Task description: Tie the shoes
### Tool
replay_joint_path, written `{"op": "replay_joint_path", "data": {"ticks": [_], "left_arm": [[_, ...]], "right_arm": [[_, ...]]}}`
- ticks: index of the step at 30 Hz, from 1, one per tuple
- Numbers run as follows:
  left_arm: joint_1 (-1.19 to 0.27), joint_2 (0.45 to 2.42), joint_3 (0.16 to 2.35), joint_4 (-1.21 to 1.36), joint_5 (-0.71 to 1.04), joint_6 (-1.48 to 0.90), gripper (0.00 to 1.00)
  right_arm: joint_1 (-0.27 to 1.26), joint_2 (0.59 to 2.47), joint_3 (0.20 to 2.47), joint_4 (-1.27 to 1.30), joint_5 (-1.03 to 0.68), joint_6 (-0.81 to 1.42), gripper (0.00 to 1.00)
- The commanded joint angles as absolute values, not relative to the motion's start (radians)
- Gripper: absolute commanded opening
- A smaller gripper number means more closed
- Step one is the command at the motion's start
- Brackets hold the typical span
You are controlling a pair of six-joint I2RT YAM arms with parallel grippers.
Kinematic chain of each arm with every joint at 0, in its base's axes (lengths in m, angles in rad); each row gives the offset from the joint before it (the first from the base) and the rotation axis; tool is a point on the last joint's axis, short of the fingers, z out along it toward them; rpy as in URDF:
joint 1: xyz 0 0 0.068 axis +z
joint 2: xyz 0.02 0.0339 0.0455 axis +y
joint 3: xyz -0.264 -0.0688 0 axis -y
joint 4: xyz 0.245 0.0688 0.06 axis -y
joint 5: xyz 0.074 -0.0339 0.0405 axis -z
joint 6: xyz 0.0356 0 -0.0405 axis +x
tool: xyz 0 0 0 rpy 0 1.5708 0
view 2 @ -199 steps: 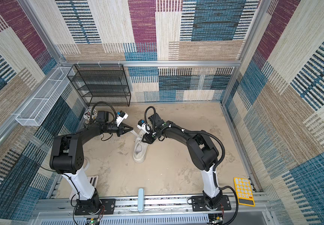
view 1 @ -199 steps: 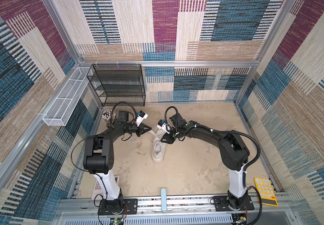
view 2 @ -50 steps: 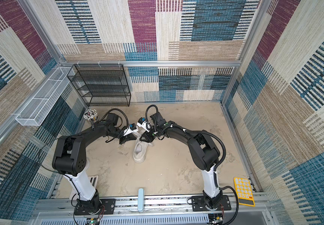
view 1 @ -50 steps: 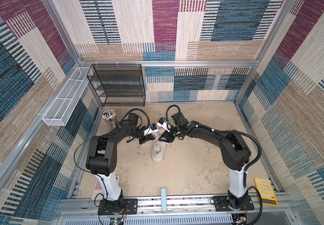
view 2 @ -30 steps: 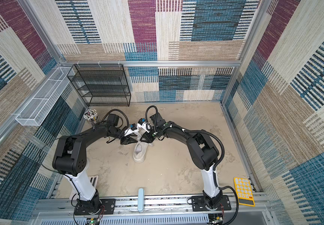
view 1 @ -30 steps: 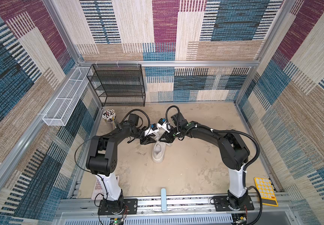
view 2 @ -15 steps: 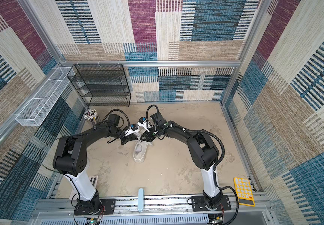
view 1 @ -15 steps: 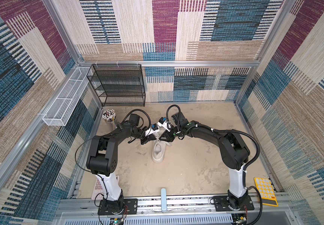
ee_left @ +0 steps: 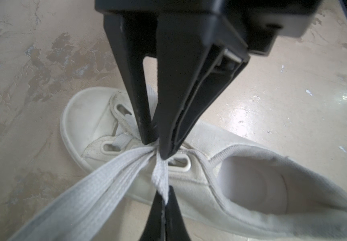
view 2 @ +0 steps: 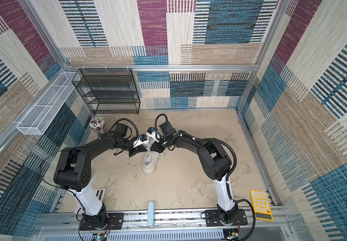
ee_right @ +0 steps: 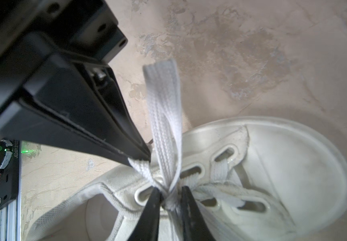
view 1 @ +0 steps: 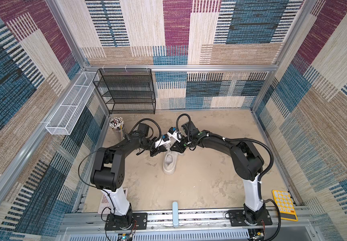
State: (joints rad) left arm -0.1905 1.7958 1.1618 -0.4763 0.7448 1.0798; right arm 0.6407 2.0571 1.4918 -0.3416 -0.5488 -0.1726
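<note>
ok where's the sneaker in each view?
Top view: sneaker near centre, heel toward the bottom edge.
Top view: sneaker just left of centre.
Left wrist: sneaker close up, spanning the frame.
Right wrist: sneaker close up, toe and eyelets.
Shared landmark: its foot opening.

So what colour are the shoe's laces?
Off-white laces, best seen in the left wrist view.

One marking is legible in the right wrist view: a code on a black plate (ee_right: 15,149), reading roughly "JG26013102", its end cut off. The yellow calculator (view 1: 284,205) has keys too small to read.
</note>
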Motion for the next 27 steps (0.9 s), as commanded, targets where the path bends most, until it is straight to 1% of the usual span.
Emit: {"op": "replay_joint_path", "data": {"ticks": [1,18,27], "left_arm": [[-0.184,1.780,1.166,-0.493,0.730,1.078,0.00],[-0.132,1.725,1.116,-0.545,0.660,1.095,0.00],[-0.124,1.743,1.147,-0.607,0.592,1.130,0.00]], "right_arm": [[0.641,2.067,1.497,-0.357,-0.494,-0.182,0.17],[0.641,2.068,1.497,-0.371,-0.451,-0.181,0.14],[0.641,2.062,1.491,-0.369,-0.451,-0.176,0.14]]}}
